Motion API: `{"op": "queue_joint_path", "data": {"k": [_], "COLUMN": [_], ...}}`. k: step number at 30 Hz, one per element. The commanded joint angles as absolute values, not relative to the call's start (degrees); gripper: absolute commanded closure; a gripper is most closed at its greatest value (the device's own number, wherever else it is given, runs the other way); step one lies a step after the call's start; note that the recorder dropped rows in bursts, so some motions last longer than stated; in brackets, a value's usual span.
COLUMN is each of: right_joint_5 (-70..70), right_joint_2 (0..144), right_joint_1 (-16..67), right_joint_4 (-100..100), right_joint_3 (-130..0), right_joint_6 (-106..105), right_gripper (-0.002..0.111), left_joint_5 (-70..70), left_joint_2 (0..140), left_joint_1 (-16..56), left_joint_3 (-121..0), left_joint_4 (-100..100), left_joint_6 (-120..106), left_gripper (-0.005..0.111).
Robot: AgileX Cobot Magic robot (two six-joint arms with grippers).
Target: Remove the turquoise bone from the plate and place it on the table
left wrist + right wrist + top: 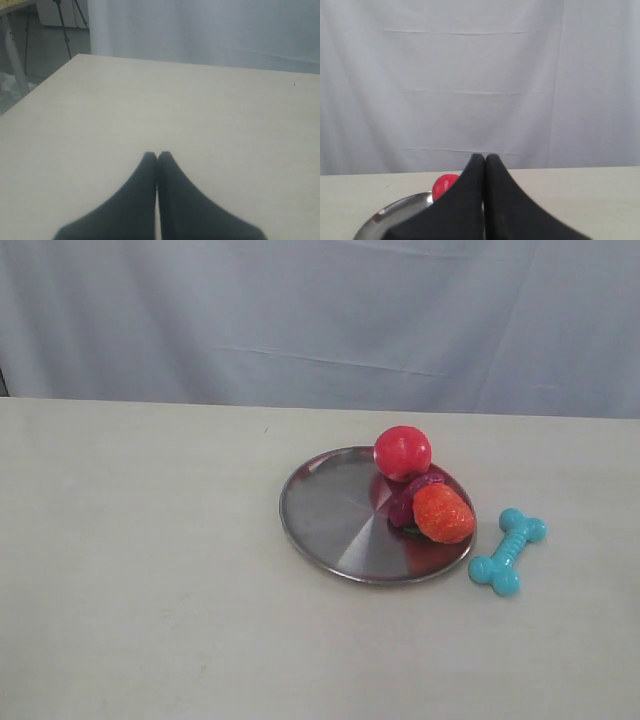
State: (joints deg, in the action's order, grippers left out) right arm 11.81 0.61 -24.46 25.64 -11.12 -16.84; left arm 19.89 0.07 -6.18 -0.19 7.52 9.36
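Beside the plate [330, 512] our bone [508, 551] lies on the table [150, 590], seemingly delivered, so left gripper [157, 156] and right gripper [485, 158] sit closed, empty.

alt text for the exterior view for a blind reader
A turquoise bone lies on the beige table beside a steel plate, off its right rim. The plate holds a red ball and a strawberry-like toy. A pale cloth hangs behind.

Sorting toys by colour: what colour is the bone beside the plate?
The bone is turquoise; exterior view.
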Motion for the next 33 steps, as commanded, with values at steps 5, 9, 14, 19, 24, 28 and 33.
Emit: {"op": "queue_joint_path", "data": {"k": [5,9,14,19,24,28,33], "right_joint_5": [7.1,7.4,9.4,9.5,9.7,9.9,10.5], "right_joint_2": [0.0,0.0,0.0,0.0,0.0,0.0,0.0], "right_joint_1": [-24.9,-24.9,-24.9,-24.9,-24.9,-24.9,-24.9], "right_joint_4": [25.4,25.4,18.7,11.9,10.7,9.7,5.6], "right_joint_3": [-4.2,-4.2,-3.9,-3.9,-3.9,-3.9,-3.9], "right_joint_6": [-15.6,-15.6,-13.0,-3.6,-2.1,-2.1,3.3], "right_gripper": [0.109,0.109,0.109,0.109,0.109,0.109,0.109], "left_joint_5": [19.8,19.8,19.8,19.8,19.8,19.8,19.8], "left_joint_2": [0.0,0.0,0.0,0.0,0.0,0.0,0.0], "left_joint_1": [-5.8,-5.8,-5.8,-5.8,-5.8,-5.8,-5.8], "left_joint_3": [0.0,0.0,0.0,0.0,0.0,0.0,0.0], "left_joint_4": [7.5,7.5,7.5,7.5,7.5,7.5,7.5], "left_joint_6": [9.3,9.3,9.3,9.3,9.3,9.3,9.4], "left_gripper": [0.107,0.107,0.107,0.107,0.107,0.107,0.107]}}
